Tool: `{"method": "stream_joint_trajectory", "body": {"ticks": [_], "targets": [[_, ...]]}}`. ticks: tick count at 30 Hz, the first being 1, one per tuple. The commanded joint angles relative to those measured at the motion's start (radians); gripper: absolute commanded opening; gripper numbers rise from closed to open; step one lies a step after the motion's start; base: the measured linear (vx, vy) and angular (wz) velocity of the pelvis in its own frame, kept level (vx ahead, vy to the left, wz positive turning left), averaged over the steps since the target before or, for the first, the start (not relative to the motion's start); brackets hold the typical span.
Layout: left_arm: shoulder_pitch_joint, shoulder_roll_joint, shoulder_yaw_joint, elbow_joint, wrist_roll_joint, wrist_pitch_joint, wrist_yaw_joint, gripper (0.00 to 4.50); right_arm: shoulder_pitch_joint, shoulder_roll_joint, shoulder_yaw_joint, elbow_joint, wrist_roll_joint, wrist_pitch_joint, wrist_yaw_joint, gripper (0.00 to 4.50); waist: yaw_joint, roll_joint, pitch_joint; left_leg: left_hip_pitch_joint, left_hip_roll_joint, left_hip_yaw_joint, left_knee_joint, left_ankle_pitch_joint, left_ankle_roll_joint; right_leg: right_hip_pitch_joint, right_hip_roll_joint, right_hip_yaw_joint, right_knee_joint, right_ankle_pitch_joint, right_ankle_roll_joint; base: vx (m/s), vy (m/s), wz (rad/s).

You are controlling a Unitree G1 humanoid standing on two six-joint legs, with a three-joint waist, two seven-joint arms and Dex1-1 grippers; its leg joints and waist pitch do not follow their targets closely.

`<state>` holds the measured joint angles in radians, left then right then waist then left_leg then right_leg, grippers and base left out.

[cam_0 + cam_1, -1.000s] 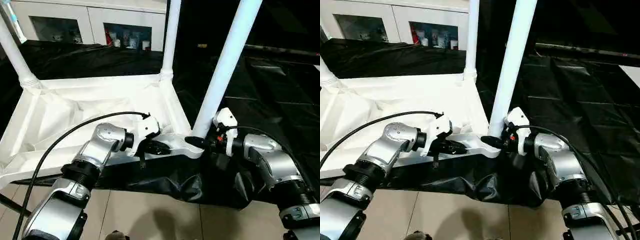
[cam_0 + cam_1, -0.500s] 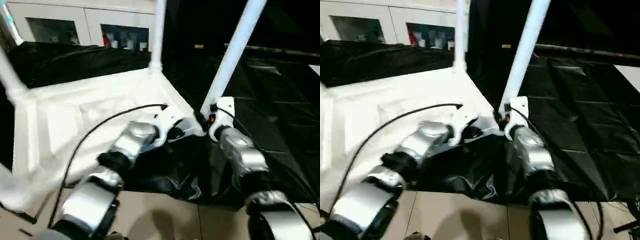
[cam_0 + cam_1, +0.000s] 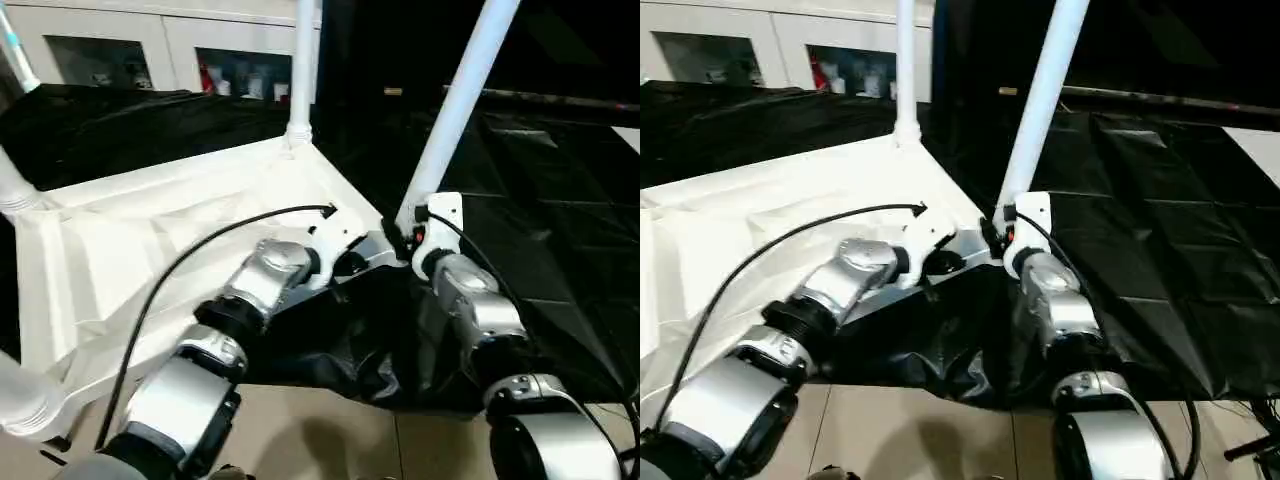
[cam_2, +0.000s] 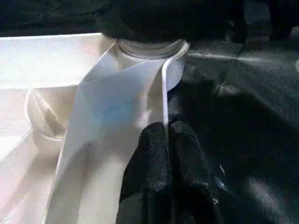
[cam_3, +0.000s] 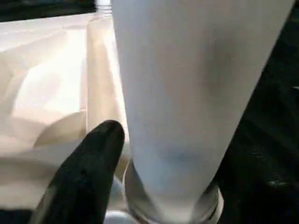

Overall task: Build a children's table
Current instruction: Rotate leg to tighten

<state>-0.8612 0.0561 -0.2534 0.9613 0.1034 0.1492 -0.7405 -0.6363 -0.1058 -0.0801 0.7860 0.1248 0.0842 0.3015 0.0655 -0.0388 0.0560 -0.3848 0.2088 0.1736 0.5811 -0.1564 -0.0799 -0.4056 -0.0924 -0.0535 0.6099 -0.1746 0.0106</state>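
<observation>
The children's table lies upside down, its white ribbed top (image 3: 150, 250) resting on the black drape. White legs stand up from the corner sockets: the near right leg (image 3: 455, 110), a far leg (image 3: 302, 60) and a left leg (image 3: 15, 185). My left gripper (image 3: 350, 262) is shut on the top's thin front rim (image 4: 163, 93), close to the near right corner socket (image 4: 149, 51). My right gripper (image 3: 405, 240) sits at the base of the near right leg (image 5: 187, 93), right against it.
The black-draped work surface (image 3: 540, 180) stretches to the right and behind. White cabinets with glass doors (image 3: 150, 40) line the back wall. Tiled floor (image 3: 330, 440) lies just below the drape's front edge. A black cable (image 3: 200, 250) arcs over my left forearm.
The table has swung. Both forearms now reach further forward, and the table's near right corner sits farther from me. The left gripper stays on the rim, the right at the leg's base.
</observation>
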Motion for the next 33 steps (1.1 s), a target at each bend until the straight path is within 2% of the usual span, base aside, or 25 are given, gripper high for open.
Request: {"method": "stream_joint_trajectory", "body": {"ticks": [1, 3, 4, 6, 8, 9, 11, 14, 16, 20, 24, 33], "targets": [[-0.014, 0.003, -0.021, -0.013, 0.009, -0.013, -0.042, 0.00, 0.014, -0.008, 0.026, -0.014, 0.011, 0.019, 0.070, 3.34, 0.003, 0.004, -0.073, 0.013, 0.011, 0.003, -0.068, -0.247, 0.021, 0.051, -0.039, 0.030, -0.074, -0.158, -0.213, 0.000, 0.000, 0.00], [0.002, 0.038, -0.041, -0.032, 0.008, -0.025, -0.127, 0.00, 0.043, -0.067, 0.063, -0.080, 0.022, 0.039, 0.215, 3.49, 0.003, 0.005, -0.074, 0.014, 0.011, 0.004, -0.066, -0.222, 0.040, 0.055, -0.037, 0.028, -0.071, -0.108, -0.235, 0.000, 0.000, 0.00], [0.014, 0.063, -0.053, -0.049, 0.005, -0.038, -0.190, 0.00, 0.070, -0.117, 0.099, -0.132, 0.023, 0.056, 0.327, 3.58, 0.006, 0.003, -0.074, 0.013, 0.012, 0.004, -0.064, -0.212, 0.056, 0.060, -0.037, 0.029, -0.069, -0.084, -0.238, 0.000, 0.000, 0.00], [0.017, 0.070, -0.055, -0.054, 0.004, -0.039, -0.205, 0.00, 0.079, -0.132, 0.110, -0.146, 0.022, 0.059, 0.360, 3.68, 0.005, 0.003, -0.073, 0.012, 0.013, 0.005, -0.063, -0.204, 0.071, 0.060, -0.038, 0.028, -0.066, -0.060, -0.253, 0.000, 0.000, 0.00], [0.039, 0.108, -0.064, -0.091, -0.011, -0.067, -0.301, 0.00, 0.126, -0.213, 0.166, -0.213, 0.015, 0.051, 0.515, 3.93, 0.006, 0.001, -0.070, 0.014, 0.015, 0.005, -0.064, -0.228, 0.072, 0.059, -0.040, 0.028, -0.071, -0.103, -0.260, 0.000, 0.000, 0.00], [0.051, 0.126, -0.066, -0.115, -0.024, -0.079, -0.352, 0.00, 0.141, -0.241, 0.175, -0.232, 0.017, 0.050, 0.560, 3.93, 0.008, 0.003, -0.070, 0.016, 0.016, 0.005, -0.065, -0.236, 0.070, 0.059, -0.040, 0.028, -0.072, -0.116, -0.258, 0.000, 0.000, 0.00], [0.068, 0.146, -0.068, -0.147, -0.042, -0.080, -0.410, 0.00, 0.149, -0.262, 0.170, -0.246, 0.028, 0.052, 0.597, 4.03, 0.008, 0.001, -0.069, 0.016, 0.018, 0.005, -0.066, -0.253, 0.066, 0.055, -0.042, 0.030, -0.074, -0.147, -0.262, 0.000, 0.000, 0.00], [0.089, 0.172, -0.073, -0.188, -0.060, -0.077, -0.468, 0.00, 0.159, -0.286, 0.162, -0.276, 0.052, 0.065, 0.642, 4.03, 0.011, 0.004, -0.067, 0.021, 0.021, 0.005, -0.068, -0.278, 0.052, 0.050, -0.042, 0.030, -0.076, -0.185, -0.264, 0.000, 0.000, 0.00], [0.109, 0.198, -0.080, -0.219, -0.064, -0.074, -0.510, 0.00, 0.164, -0.305, 0.154, -0.301, 0.080, 0.076, 0.698, 4.03, 0.021, 0.005, -0.067, 0.023, 0.024, 0.005, -0.070, -0.282, 0.045, 0.049, -0.043, 0.032, -0.075, -0.195, -0.257, 0.000, 0.000, 0.00], [0.118, 0.212, -0.079, -0.228, -0.059, -0.077, -0.515, 0.00, 0.168, -0.322, 0.167, -0.307, 0.081, 0.067, 0.734, 3.70, 0.026, 0.003, -0.068, 0.021, 0.022, 0.006, -0.069, -0.263, 0.038, 0.049, -0.042, 0.031, -0.070, -0.165, -0.257, 0.000, 0.000, 0.00], [0.123, 0.219, -0.075, -0.237, -0.056, -0.073, -0.519, 0.00, 0.169, -0.327, 0.176, -0.303, 0.074, 0.068, 0.754, 3.32, 0.025, -0.001, -0.069, 0.019, 0.020, 0.006, -0.068, -0.257, 0.038, 0.049, -0.044, 0.031, -0.072, -0.184, -0.249, 0.000, 0.000, 0.00], [0.129, 0.224, -0.077, -0.253, -0.056, -0.063, -0.512, 0.00, 0.182, -0.331, 0.199, -0.309, 0.059, 0.066, 0.773, 2.49, 0.024, 0.001, -0.070, 0.019, 0.020, 0.006, -0.066, -0.237, 0.042, 0.049, -0.042, 0.030, -0.069, -0.166, -0.250, 0.000, 0.000, 0.00]]}}
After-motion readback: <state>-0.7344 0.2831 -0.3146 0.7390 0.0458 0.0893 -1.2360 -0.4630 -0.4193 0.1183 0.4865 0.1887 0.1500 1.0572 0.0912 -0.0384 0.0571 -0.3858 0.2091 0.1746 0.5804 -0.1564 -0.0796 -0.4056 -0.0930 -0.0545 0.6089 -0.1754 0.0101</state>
